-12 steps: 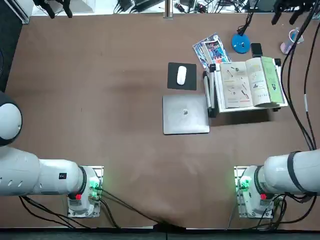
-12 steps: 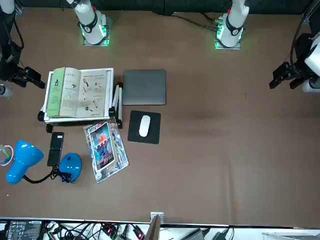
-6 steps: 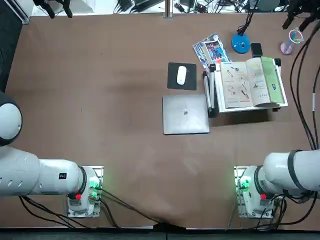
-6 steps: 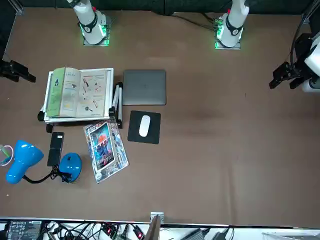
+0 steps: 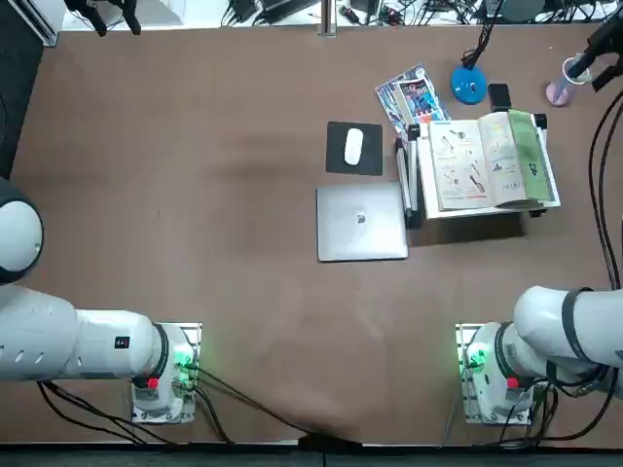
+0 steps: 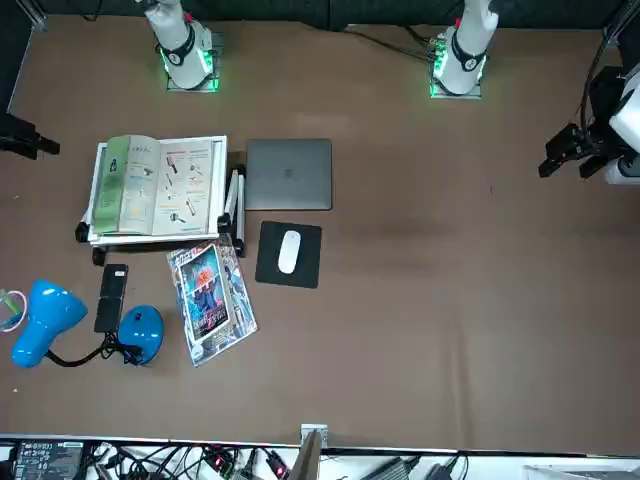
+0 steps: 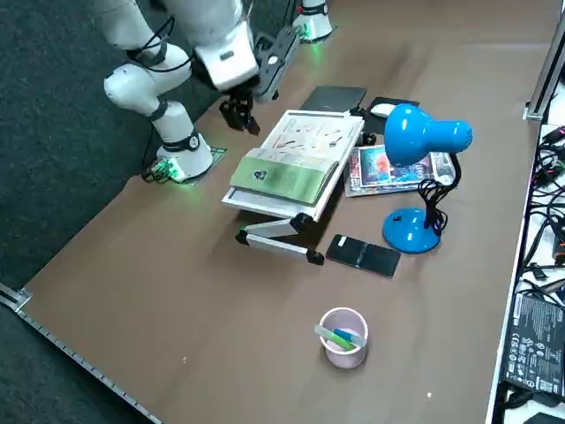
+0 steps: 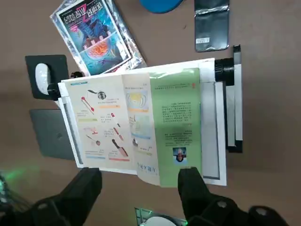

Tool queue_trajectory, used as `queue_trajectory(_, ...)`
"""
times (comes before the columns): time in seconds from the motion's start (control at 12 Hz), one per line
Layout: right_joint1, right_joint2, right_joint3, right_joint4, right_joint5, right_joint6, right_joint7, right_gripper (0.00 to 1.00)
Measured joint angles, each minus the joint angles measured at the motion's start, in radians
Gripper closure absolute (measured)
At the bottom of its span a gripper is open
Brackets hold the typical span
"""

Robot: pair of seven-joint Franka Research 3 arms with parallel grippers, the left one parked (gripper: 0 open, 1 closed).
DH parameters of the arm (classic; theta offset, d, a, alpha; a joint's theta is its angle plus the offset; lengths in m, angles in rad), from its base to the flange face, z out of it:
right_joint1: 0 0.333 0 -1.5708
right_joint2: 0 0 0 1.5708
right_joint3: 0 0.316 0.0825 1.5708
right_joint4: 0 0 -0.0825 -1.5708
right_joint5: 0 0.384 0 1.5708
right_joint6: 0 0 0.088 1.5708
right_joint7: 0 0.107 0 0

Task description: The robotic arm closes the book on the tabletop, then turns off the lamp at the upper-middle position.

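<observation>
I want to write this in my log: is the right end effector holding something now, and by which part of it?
Nothing is held: the right end effector is open, with no object between its fingers.

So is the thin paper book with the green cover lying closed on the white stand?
No, the thin paper book with the green cover lies open, its illustrated pages showing.

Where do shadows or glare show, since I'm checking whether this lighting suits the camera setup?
Top view: a dark shadow falls beside the book stand, toward the arm bases, with soft sheen on the tabletop. Right side view: a shadow lies under the stand, and a highlight sits on the lamp.
</observation>
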Motion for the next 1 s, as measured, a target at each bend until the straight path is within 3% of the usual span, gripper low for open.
queue_trajectory(0.5, -0.106, 0.096, 0.000, -0.055, 0.115, 0.004, -0.155, 0.00)
queue_trajectory(1.0, -0.151, 0.236, -0.001, -0.068, 0.183, 0.036, -0.270, 0.00)
